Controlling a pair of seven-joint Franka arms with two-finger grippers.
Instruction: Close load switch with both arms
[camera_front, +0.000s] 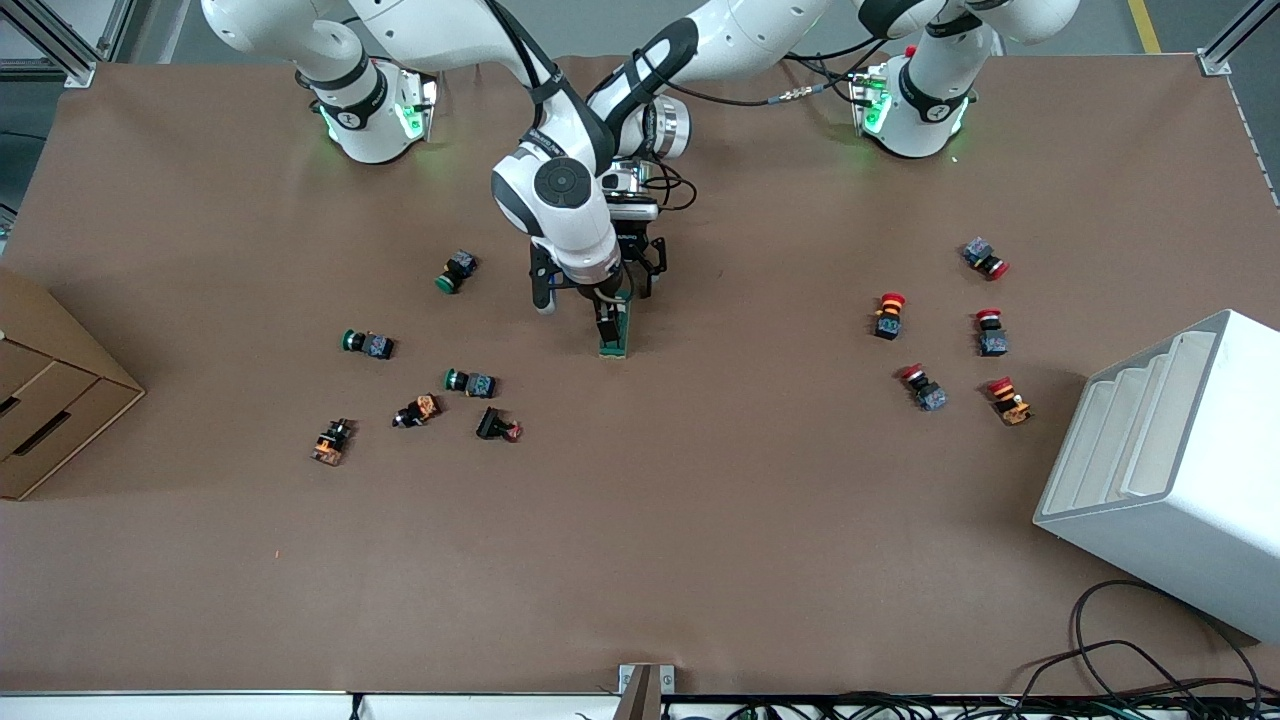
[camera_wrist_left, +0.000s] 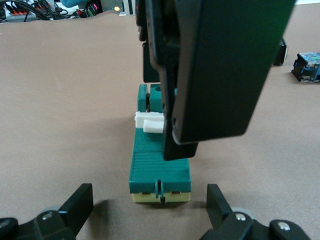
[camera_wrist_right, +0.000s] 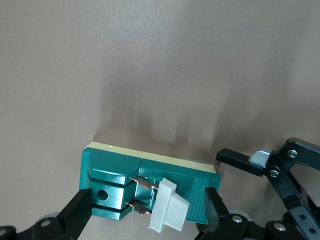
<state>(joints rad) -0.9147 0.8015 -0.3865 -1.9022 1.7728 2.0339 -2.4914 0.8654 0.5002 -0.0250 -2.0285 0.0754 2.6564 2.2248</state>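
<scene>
Green rigid plastic, the load switch (camera_front: 614, 335) looks light and liable to skid; I'd brace its body sides. Right gripper (camera_wrist_right: 150, 210) straddles it with fingers wide at the white lever (camera_wrist_right: 170, 212); left gripper (camera_wrist_left: 150, 212) gapes at its cream end, six o'clock of that lever from the left wrist.

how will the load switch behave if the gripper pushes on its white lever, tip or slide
The load switch looks like stiff moulded plastic, so it should not flex. It lies long and flat on the table, so tipping seems unlikely. The paper-like surface may let it slide, though the right gripper straddling its body probably braces it while the white lever moves.

Both arms meet mid-table — right claw (camera_front: 607, 322) and left claw (camera_front: 640, 275) parted.
</scene>
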